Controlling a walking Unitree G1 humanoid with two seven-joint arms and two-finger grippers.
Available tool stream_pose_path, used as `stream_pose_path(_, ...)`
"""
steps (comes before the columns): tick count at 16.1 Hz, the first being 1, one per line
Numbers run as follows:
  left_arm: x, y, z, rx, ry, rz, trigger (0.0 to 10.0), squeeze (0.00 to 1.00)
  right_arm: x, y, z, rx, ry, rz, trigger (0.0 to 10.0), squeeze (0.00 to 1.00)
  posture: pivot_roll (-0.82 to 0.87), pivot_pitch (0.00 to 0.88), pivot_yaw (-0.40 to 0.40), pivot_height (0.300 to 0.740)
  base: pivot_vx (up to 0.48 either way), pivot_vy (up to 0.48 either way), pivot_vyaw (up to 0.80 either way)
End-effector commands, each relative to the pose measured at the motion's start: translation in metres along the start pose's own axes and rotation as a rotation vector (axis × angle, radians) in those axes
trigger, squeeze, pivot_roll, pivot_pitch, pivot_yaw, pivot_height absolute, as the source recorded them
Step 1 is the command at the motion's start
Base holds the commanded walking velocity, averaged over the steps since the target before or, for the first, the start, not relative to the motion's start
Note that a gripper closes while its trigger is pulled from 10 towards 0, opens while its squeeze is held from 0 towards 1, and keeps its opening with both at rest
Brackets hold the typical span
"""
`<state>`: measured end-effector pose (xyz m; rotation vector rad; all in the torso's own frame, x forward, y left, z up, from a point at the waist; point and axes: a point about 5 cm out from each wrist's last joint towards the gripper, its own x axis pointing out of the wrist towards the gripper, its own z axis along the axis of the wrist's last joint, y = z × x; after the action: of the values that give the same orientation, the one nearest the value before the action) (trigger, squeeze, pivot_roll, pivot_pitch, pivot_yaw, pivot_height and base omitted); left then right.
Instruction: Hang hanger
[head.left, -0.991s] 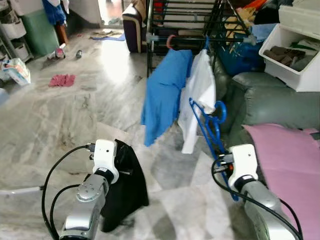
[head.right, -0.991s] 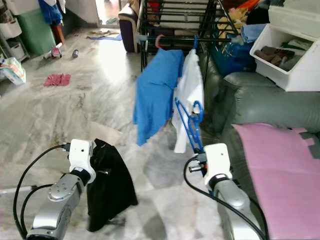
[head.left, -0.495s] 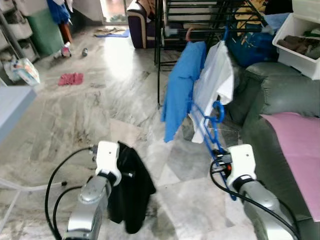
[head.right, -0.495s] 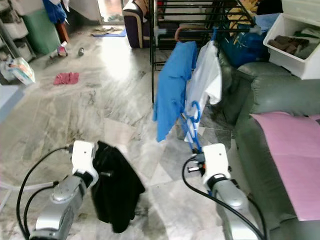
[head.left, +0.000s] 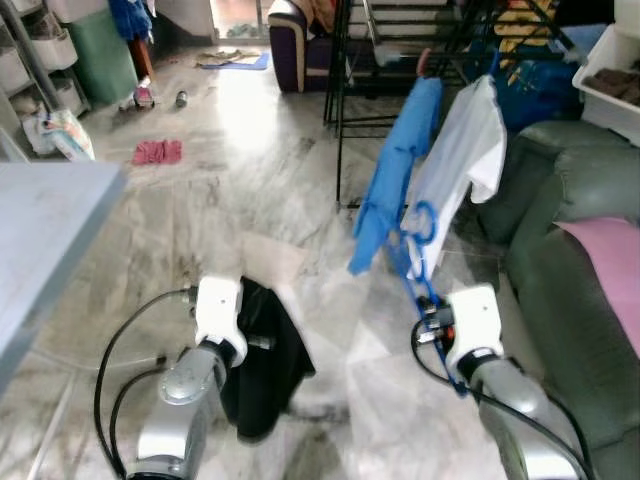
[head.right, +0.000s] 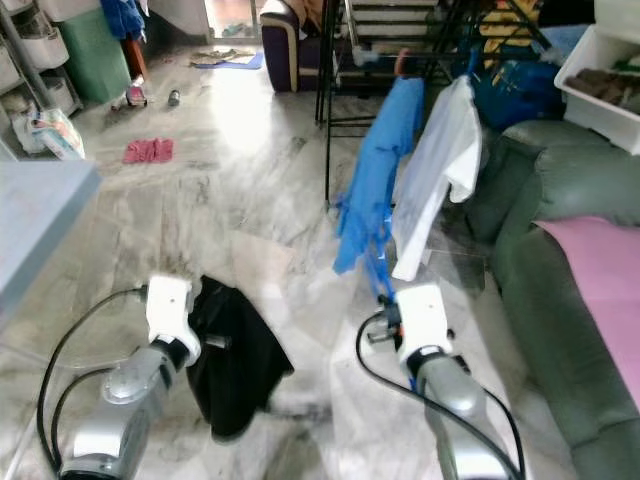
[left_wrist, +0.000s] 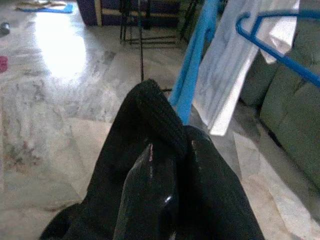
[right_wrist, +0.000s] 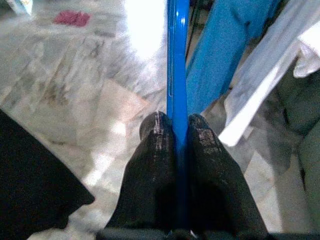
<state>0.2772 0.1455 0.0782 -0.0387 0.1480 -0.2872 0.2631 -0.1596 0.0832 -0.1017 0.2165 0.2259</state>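
Left gripper (left_wrist: 170, 150), lower left of frame, fingers pinched on black garment (head.left: 262, 355) hanging above marble floor (head.left: 200, 200). Right gripper (right_wrist: 176, 131), lower right, clamped on blue hanger (head.left: 418, 250) held upright. Beyond, upper centre-right: blue shirt (head.left: 398, 180), white shirt (head.left: 455, 170) hung on black drying rack (head.left: 350, 90). Green sofa (head.left: 570, 250) at right edge.

Both silver arms bent fwd, low, wrists white. Left end effector (left_wrist: 167, 150) fingers pinched tight on black garment (head.left: 262, 350). Right end effector (right_wrist: 177, 127) fingers clamped either side of blue hanger (right_wrist: 177, 60).
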Motion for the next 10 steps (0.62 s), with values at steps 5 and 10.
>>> stream_pose_path(5, 0.007, 0.003, 0.021, 0.062, -0.092, -0.029, 10.0, 0.00, -0.001, 0.007, -0.001, -0.018, -0.005, 0.035, 10.0, 0.00, -0.02, 0.068, -0.010, 0.740, 0.000, 0.000, -0.80)
stream_pose_path(10, 0.029, 0.012, 0.039, 0.064, -0.147, -0.002, 10.0, 0.00, 0.002, 0.007, -0.002, -0.010, -0.005, 0.022, 10.0, 0.00, -0.03, 0.059, -0.007, 0.740, 0.000, 0.000, -0.28)
